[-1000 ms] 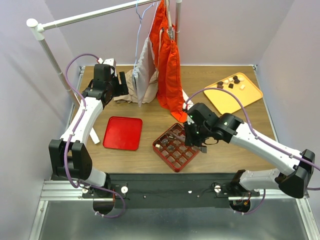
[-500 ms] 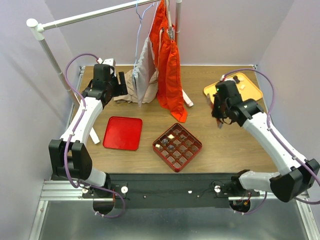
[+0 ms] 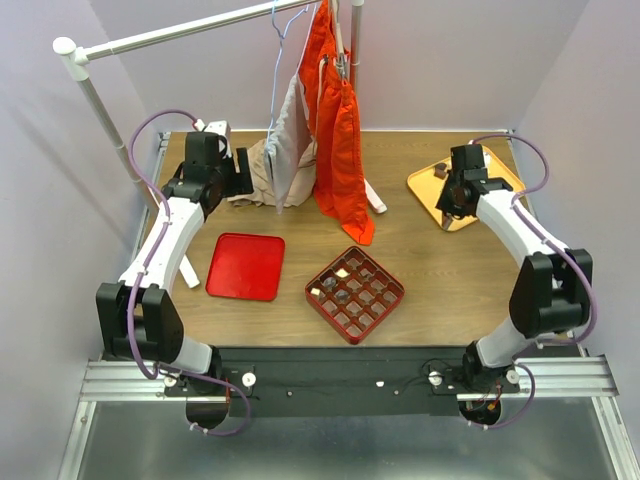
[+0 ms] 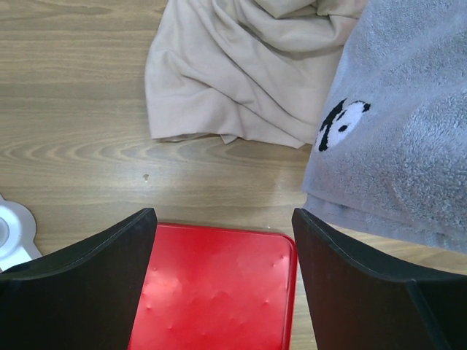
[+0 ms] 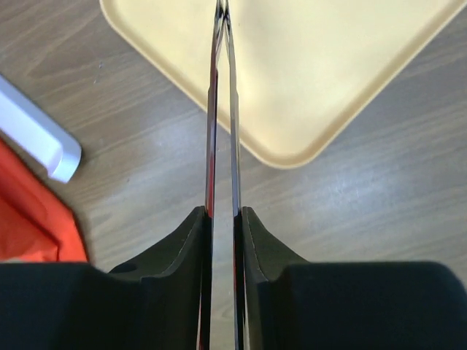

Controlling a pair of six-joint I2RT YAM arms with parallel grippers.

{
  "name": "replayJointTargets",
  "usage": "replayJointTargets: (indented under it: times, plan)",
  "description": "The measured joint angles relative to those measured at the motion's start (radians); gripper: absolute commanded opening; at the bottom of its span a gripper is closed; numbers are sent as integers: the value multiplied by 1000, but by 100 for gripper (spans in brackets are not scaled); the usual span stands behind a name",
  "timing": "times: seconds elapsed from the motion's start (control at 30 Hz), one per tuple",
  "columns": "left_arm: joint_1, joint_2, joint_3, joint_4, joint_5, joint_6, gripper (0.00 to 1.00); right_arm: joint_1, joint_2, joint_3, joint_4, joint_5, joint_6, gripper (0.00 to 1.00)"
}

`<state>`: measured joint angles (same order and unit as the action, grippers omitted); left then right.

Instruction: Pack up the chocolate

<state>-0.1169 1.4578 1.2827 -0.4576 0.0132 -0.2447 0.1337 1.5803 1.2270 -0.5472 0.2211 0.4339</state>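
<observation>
Chocolate (image 3: 440, 172): one dark piece shows on the yellow tray (image 3: 425, 187) at 2 o'clock on the counter (image 3: 450, 280). The right arm hides part of that tray. Several more pieces, dark and white, sit in cells of the red gridded box (image 3: 386, 301) near 6 o'clock.

Right tool (image 5: 222, 219): pressed onto a pair of tweezers (image 5: 222, 109). Their tips stand nearly together above a bare part of the tray near its 6 o'clock corner. No piece shows between them.

Left tool (image 4: 222, 219): spread and empty, at 10 o'clock, near the red lid (image 4: 219, 292).

Judgement: a pickup from the tray is in hand.

Recommended: carry the tips toward the visible piece at their 11 o'clock and let them part. Straddle it squarely, descend until just off the tray, then squeeze lightly. Too hard a pinch may flick so small a lump away.
</observation>
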Motion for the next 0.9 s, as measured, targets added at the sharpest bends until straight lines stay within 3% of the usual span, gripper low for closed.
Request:
replayJointTargets:
  times: [0.3, 0.9]
  plan:
    - [0, -8, -14, 1, 5, 2, 85, -38, 131, 92, 69, -18, -4, 43]
    - [3, 6, -14, 2, 7, 1, 85, -39, 219, 134, 92, -18, -50, 55]
